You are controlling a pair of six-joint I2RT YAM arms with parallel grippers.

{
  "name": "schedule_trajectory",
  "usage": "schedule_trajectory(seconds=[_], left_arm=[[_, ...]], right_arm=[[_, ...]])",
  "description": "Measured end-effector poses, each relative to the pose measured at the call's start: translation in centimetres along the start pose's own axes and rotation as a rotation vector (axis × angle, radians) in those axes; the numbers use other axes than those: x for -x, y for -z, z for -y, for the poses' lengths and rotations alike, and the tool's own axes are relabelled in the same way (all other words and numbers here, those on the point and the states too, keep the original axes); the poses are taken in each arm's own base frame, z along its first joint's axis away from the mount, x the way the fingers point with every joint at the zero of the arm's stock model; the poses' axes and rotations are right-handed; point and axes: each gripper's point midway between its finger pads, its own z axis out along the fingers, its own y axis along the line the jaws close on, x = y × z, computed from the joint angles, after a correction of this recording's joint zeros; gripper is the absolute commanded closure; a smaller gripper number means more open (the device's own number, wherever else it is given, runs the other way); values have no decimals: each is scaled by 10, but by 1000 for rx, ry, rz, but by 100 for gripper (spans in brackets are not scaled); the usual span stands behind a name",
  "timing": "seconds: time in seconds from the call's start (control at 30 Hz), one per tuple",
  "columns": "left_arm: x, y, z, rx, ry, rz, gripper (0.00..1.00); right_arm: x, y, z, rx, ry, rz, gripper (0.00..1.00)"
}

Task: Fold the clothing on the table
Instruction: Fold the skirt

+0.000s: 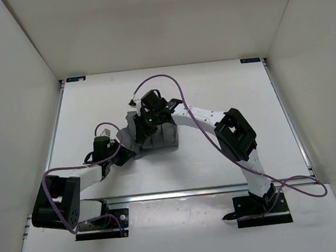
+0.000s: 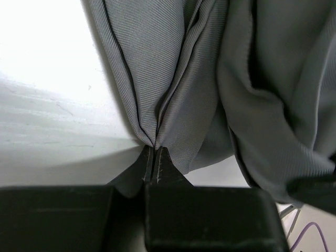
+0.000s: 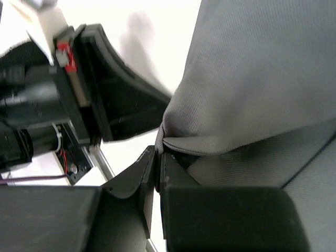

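The dark-gray clothing [image 1: 164, 137] lies bunched near the middle of the white table [image 1: 230, 90], partly lifted between the two arms. My left gripper [image 1: 124, 150] holds its lower left corner. In the left wrist view the left gripper [image 2: 153, 151] is shut on a pinch of fabric, and pleated folds of the clothing [image 2: 173, 79] fan out above it. My right gripper [image 1: 146, 123] is over the garment's upper left part. In the right wrist view the right gripper [image 3: 160, 149] is shut on a folded edge of the clothing [image 3: 252, 79].
White upright walls [image 1: 19, 69] surround the table, and metal rails [image 1: 289, 120] run along its edges. Purple cables [image 1: 180, 95] loop from both arms. The left arm's black wrist [image 3: 105, 100] is close beside the right gripper.
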Motion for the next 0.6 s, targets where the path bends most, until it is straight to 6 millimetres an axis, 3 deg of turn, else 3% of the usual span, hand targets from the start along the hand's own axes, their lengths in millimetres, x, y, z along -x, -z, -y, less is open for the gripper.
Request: schedule_trajectory(seconds=[0.23,0.33,0.37,0.4,0.43,0.53,0.6], left_arm=[[-3,4,-1,-5,-6,1,99],[-2,6,-2,-2,-17,2,78],[-2,6,-3,-4,-18,1,73],[-2,7,-3,-8,-14,-1,61],[-3,8,-4,-13,-12,-4,52],[-1,11,3,-53,-11,-1,45],[-1,13,5,-61,-10,0,44]], right_arm=[[18,-17,-8,37,8,7,100],[9,-25,-9,59,-8,-23,100],[6,-26,-9,67,-12,-31,96],[0,-28,-9,85,-18,-40,92],[-5,-29,-10,104,-25,-51,82],[-17,-31,-12,138,-42,-87,64],[-15,-29,-16,159,-19,-84,60]])
